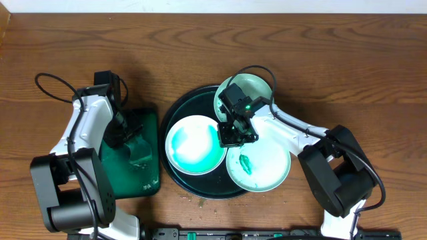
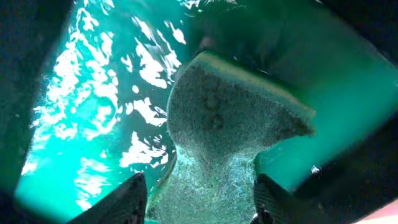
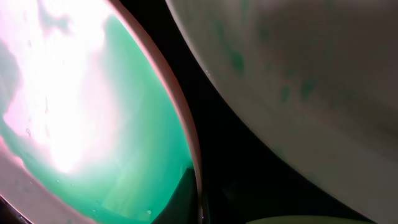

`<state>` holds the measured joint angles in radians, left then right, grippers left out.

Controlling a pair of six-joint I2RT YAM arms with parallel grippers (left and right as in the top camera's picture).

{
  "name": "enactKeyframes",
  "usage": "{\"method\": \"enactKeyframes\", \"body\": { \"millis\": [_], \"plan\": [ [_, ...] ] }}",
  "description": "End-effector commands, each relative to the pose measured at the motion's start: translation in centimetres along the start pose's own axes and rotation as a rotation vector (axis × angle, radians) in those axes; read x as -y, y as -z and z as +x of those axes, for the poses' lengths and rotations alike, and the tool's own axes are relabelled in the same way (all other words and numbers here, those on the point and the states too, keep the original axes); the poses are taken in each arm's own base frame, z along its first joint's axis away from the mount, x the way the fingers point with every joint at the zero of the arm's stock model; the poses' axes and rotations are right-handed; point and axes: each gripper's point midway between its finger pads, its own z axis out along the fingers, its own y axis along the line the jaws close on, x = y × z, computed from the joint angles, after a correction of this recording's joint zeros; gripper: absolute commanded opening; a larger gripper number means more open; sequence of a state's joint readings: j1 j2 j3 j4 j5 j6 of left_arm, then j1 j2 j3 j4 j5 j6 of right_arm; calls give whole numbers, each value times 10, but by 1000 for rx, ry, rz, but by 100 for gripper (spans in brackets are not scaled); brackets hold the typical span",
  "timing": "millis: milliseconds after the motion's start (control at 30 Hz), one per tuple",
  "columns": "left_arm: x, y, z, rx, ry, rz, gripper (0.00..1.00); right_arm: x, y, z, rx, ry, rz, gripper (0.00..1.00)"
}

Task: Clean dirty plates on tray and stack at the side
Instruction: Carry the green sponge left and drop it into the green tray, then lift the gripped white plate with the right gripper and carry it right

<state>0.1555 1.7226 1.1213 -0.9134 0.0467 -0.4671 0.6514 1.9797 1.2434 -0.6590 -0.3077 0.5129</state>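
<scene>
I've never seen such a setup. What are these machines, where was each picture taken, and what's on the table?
Two robot arms work at a wooden table. The overhead picture looks down from above; the others come from wrist cameras. A round dark tray holds three plates: a left plate, a far plate and a near plate with a green smear. The left gripper has a sponge between its fingers, over a small green tray. The right gripper, shut, sits among the plates.
</scene>
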Motion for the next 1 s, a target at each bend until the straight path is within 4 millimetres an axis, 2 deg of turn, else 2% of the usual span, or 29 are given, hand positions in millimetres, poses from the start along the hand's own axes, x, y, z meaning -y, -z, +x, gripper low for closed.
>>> {"method": "enactKeyframes", "body": {
  "millis": [0, 200, 300, 400, 533, 667, 833, 967],
  "plan": [
    [-3, -1, 1, -2, -15, -12, 57, 23, -16, 13, -45, 20, 88, 1],
    [1, 21, -4, 68, -20, 34, 60, 13, -17, -5, 27, 126, 49, 1],
    [-1, 37, -1, 99, -19, 52, 78, 5, -14, -17, 75, 165, 27, 1],
    [-6, 48, 8, 103, -19, 54, 79, -2, -7, -25, 103, 192, 14, 1],
    [-11, 53, 16, 85, -19, 44, 79, -8, 7, -35, 150, 222, 21, 1],
    [-13, 52, 20, 70, -19, 35, 79, -7, 31, -43, 222, 268, 82, 1],
    [-13, 52, 20, 71, -19, 36, 79, -5, 75, -50, 341, 320, 188, 1],
    [-13, 52, 20, 71, -19, 36, 79, -12, 112, -49, 430, 366, 235, 1]
  ]
}}
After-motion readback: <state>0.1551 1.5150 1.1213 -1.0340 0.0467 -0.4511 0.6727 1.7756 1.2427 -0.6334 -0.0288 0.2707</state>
